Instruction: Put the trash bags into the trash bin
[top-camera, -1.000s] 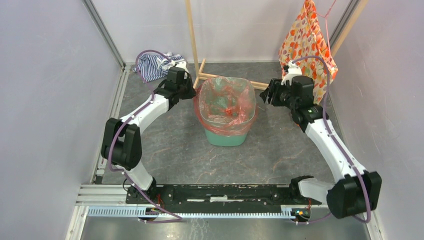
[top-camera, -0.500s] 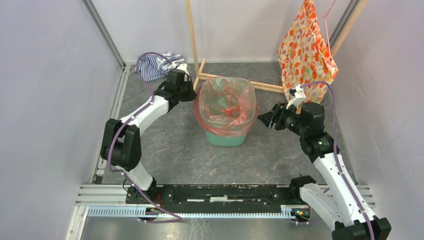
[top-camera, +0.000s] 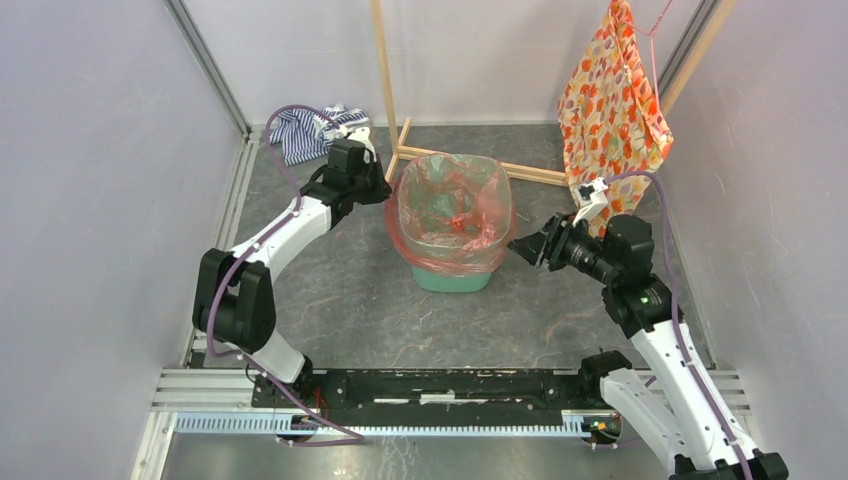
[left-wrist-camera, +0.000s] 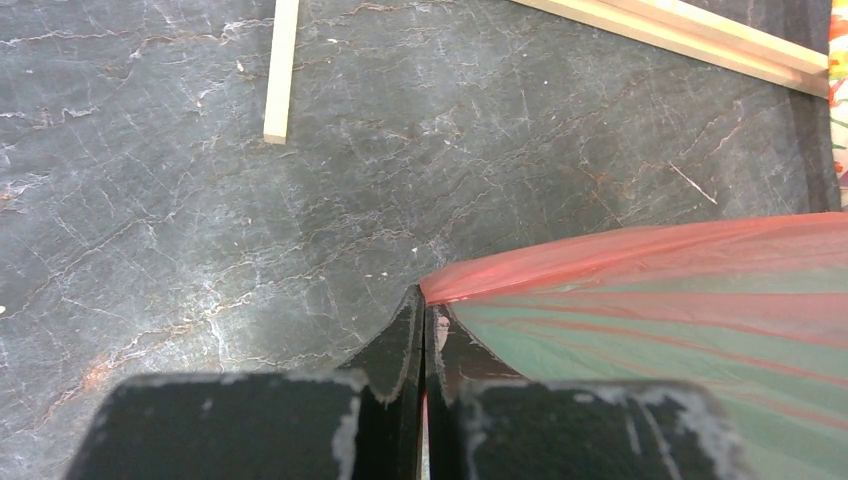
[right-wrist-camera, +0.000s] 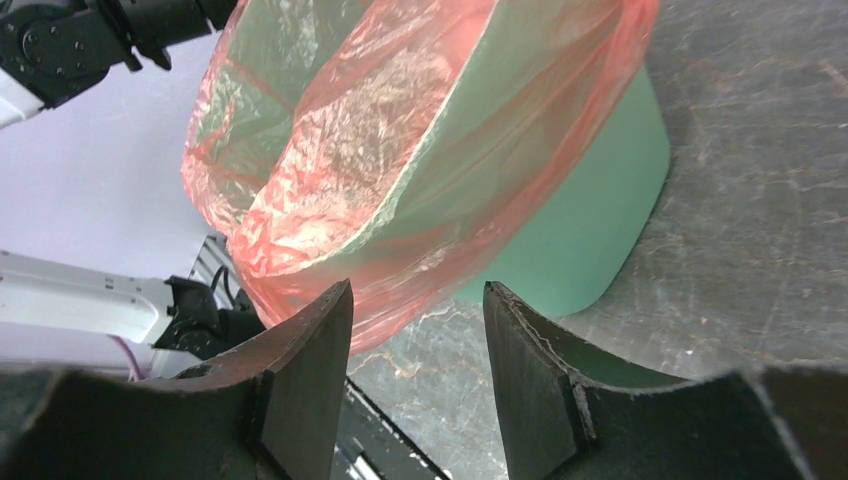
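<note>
The mint-green trash bin stands mid-floor, lined by the translucent red-orange trash bag, whose edge is folded over the rim. My left gripper is shut on the bag's edge at the bin's left rim; the left wrist view shows the red film pinched between closed fingers. My right gripper is open and empty, just right of the bin's near-right corner. In the right wrist view the bag and bin lie beyond its spread fingertips.
A wooden stand with floor bars rises behind the bin. An orange floral cloth hangs at the back right. A striped cloth lies at the back left. Walls close in on both sides.
My right arm has swung from the bin's far-right side down and nearer, to its near-right corner, gripper still open. The left gripper stays at the left rim.
</note>
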